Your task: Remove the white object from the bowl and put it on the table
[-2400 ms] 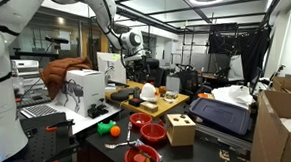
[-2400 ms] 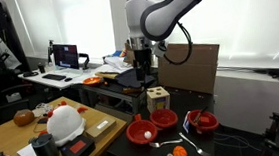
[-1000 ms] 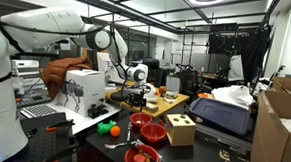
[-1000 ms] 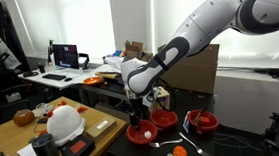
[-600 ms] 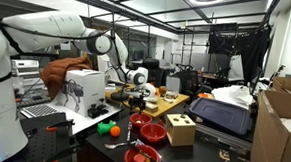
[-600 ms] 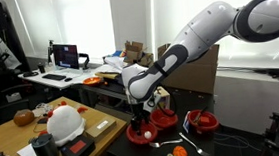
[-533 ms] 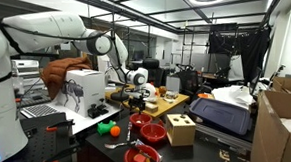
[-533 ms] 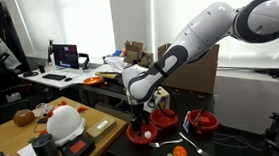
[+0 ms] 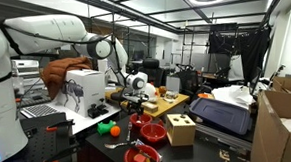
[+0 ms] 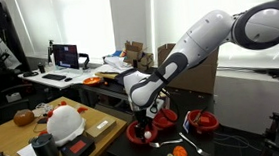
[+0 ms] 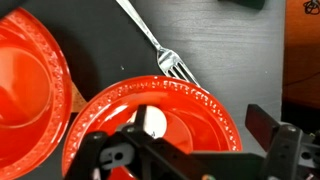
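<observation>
Wrist view: glossy, ribbed round red bowl (image 11: 205, 108)

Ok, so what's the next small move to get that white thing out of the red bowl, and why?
Probably lower the tool straight down. It hangs open just above the red bowl, and the wrist view shows the white object lying in the bowl below it, not yet gripped.

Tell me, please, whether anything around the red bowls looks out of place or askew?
Only the fork is askew: in the wrist view it lies diagonally on the dark surface, its tines right at the rim of the red bowl that holds the white object. Nothing looks spilled or broken.
</observation>
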